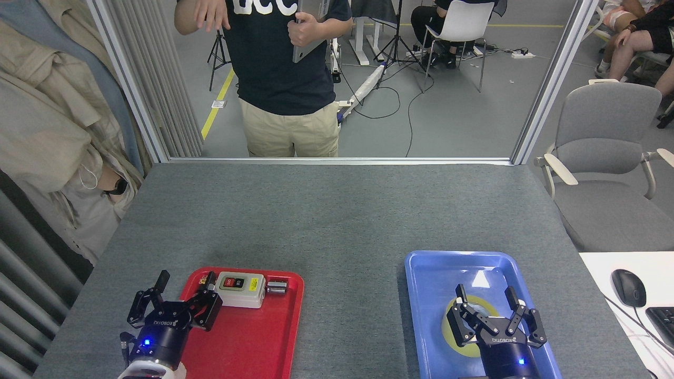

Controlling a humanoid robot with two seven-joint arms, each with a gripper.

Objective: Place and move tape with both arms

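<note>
Head view shows the tape (457,325) lying flat in the blue tray (437,271) at 5 o'clock on the counter (337,210), with the right claw (487,299) spread open directly over it. The left claw (184,283), also open and empty, hangs at 7 o'clock by the red tray (247,342). A good grasp would straddle the roll's wall evenly; no finger sits inside the core yet.

You are looking at a black right gripper (485,295) glowing blue at its wrist, over yellowish translucent tape (457,337) in a blue tray (432,273). Your black left gripper (186,280) is showing the same blue light beside a red tray (253,342) holding a beige switch box (240,288) with red and black buttons.
</note>
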